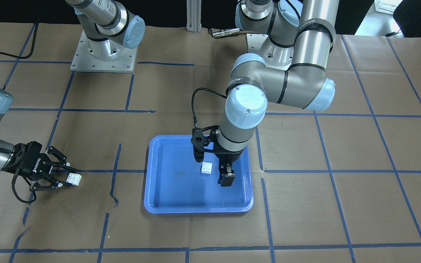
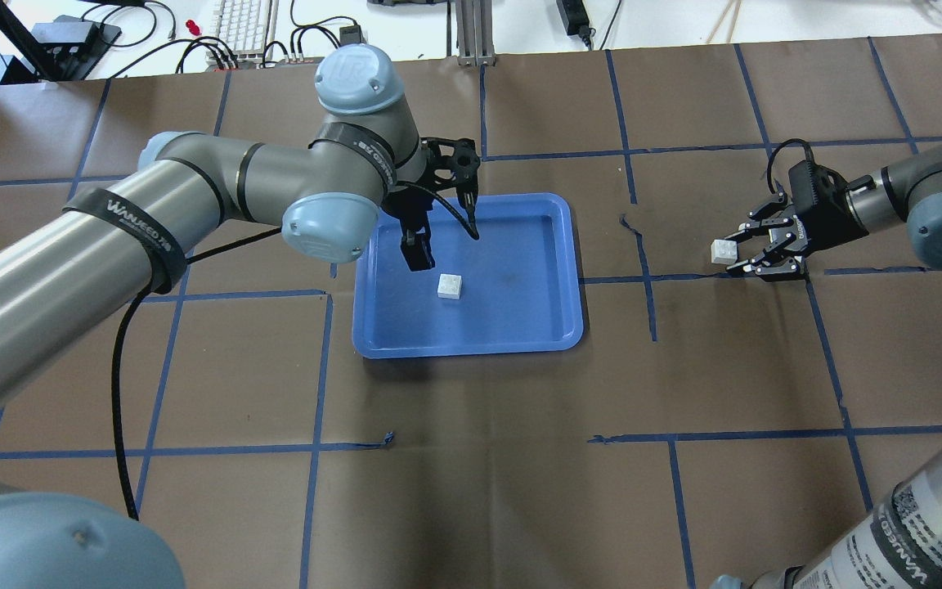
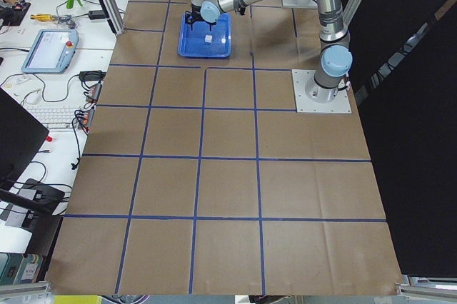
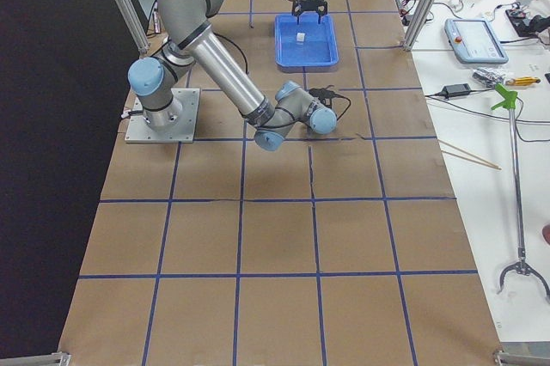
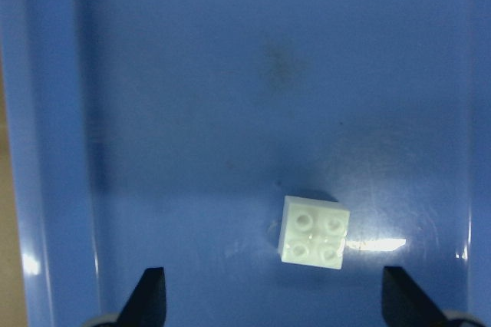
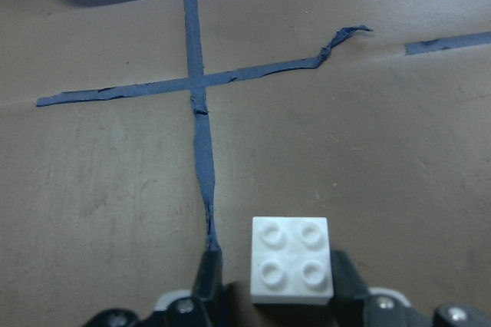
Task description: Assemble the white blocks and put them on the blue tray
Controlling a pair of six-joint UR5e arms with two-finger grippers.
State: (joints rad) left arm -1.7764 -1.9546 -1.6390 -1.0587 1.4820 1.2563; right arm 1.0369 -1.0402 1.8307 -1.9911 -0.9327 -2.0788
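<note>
White block [image 5: 313,232] lies on blue tray [image 5: 46,150] beneath the spread left end effector [image 5: 275,296].

**Brown worktop seen lengthwise, tray at the far end**

The worktop [image 3: 228,197] runs away from the camera, covered in brown paper and marked into squares by blue tape lines [image 3: 203,133]. At its far end lies the blue tray [image 3: 194,48], and one white block [image 3: 208,37] sits inside it, apart from the rim. The left arm [image 3: 325,11] rises from a grey base plate [image 3: 321,100] on the right, then reaches across so that its end hangs over the tray; the tool there is too small to make out. Along the left edge stands a white desk carrying a keyboard [image 3: 63,116], a grey handheld screen unit [image 3: 50,48] and loose cables. A black curtain [image 3: 421,118] closes off the right side
</note>
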